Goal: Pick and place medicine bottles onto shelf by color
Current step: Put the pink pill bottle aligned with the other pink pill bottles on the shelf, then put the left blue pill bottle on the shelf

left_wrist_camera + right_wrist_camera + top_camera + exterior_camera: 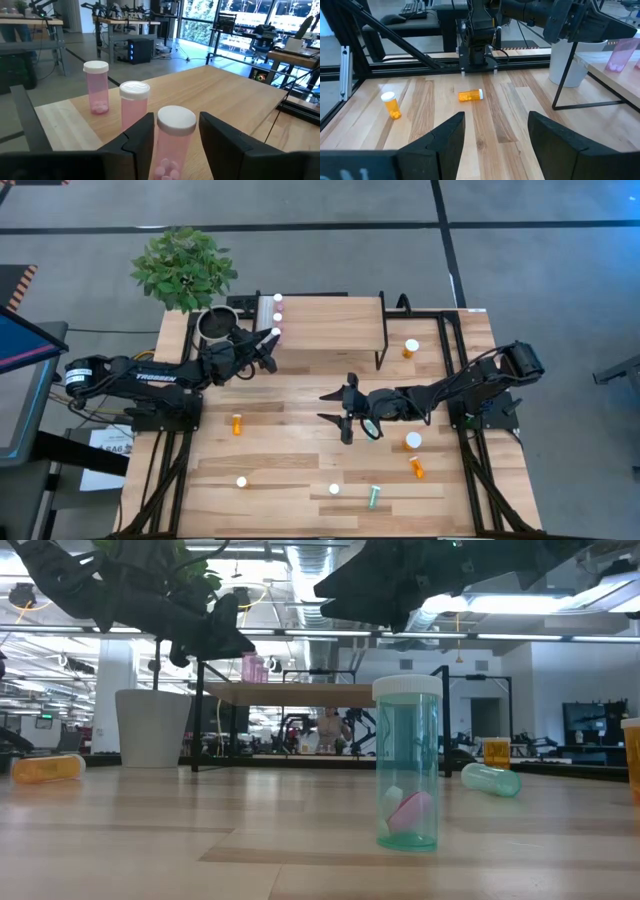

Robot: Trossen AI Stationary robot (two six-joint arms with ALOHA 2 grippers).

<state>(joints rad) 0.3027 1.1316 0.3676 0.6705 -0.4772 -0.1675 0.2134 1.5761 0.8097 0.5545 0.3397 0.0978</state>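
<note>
Three pink white-capped medicine bottles stand in a row at the left end of the light-wood shelf [330, 320]. They show in the left wrist view as the far bottle [96, 86], the middle bottle [134, 102] and the nearest bottle [175, 137]. My left gripper [176, 120] is level and open, one finger on each side of the nearest bottle with a thin gap on both sides. That bottle stands upright on its base. My right gripper [330, 407] hangs open over the middle of the table with nothing between its fingers [495, 135].
Loose bottles lie and stand on the table: an orange one lying on the left [237, 423], one orange right of the shelf [411, 348], orange ones at the right [416, 468], and a teal one lying near the front [373, 497]. A plant pot [213, 323] stands beside the shelf's left end.
</note>
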